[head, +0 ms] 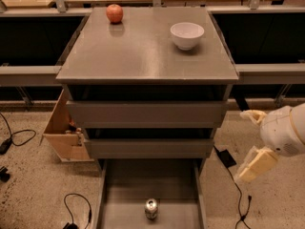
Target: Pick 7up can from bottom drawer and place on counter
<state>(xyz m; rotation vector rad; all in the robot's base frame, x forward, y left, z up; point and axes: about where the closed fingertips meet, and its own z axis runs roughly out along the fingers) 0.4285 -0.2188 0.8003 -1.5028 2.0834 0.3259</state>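
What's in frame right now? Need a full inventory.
7up can: 1, silver, upright on the bottom drawer's floor
bottom drawer: 1, grey, pulled out at the cabinet's base
counter: 1, grey, cabinet top
apple: 1, red, counter's far left
bowl: 1, white, counter's far right
upper drawers: 2, grey, stacked above the open one
wooden box: 1, light wood, on the floor left of the cabinet
adapter with cable: 1, black, on the floor right of the cabinet
gripper: 1, cream fingers, open and empty, right of the cabinet, apart from the can
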